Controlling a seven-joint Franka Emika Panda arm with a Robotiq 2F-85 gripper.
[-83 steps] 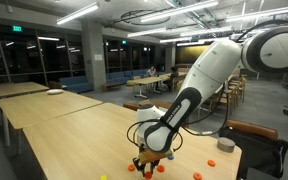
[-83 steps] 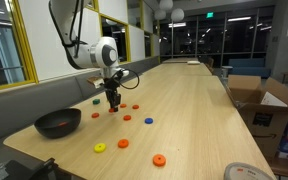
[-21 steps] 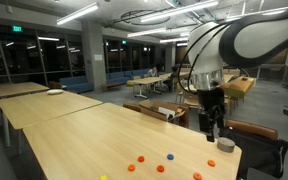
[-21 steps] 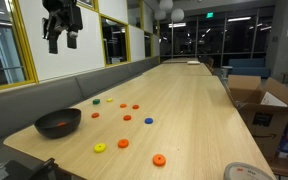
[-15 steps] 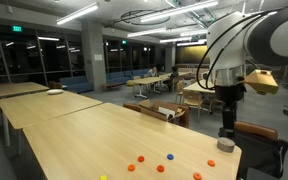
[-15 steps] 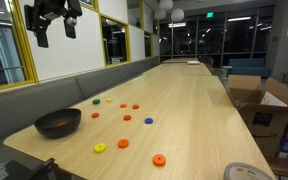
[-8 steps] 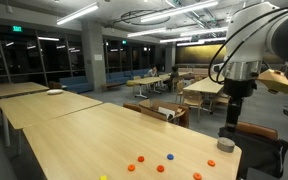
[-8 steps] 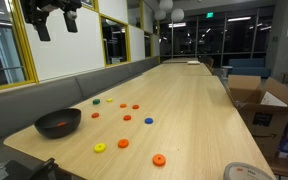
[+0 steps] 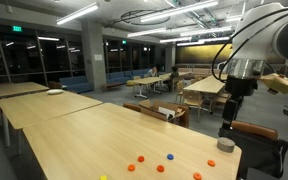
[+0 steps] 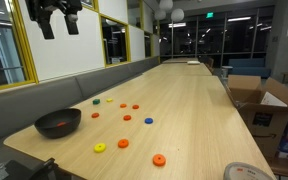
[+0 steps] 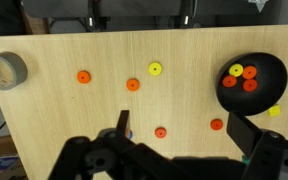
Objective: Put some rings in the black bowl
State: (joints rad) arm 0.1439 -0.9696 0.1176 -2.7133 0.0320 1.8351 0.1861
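Looking down from the wrist, what sits closest to the lens?

The gripper [image 11: 182, 130], at the lower edge. Its fingers [image 11: 121, 122] stand wide apart with nothing between them, high above the table [image 11: 54, 120].

And down on the wood?

Loose rings [image 11: 133, 85] lie scattered: four orange-red and one yellow. The black bowl [image 11: 269, 70] sits at the right edge of that view, holding three orange-red rings and a yellow one. A yellow block lies just beside its rim. A tape roll [image 11: 4, 70] rests at the opposite corner.

How does it look from outside?

In an exterior view an orange ring [image 10: 159, 159] lies nearest, then an orange and a yellow one close together. The black bowl [image 10: 58, 123] sits at the near corner of the table. Beyond it come a blue ring, four more orange ones and, farthest, a green block. The gripper [image 10: 59, 15] hangs high up, well apart from everything.
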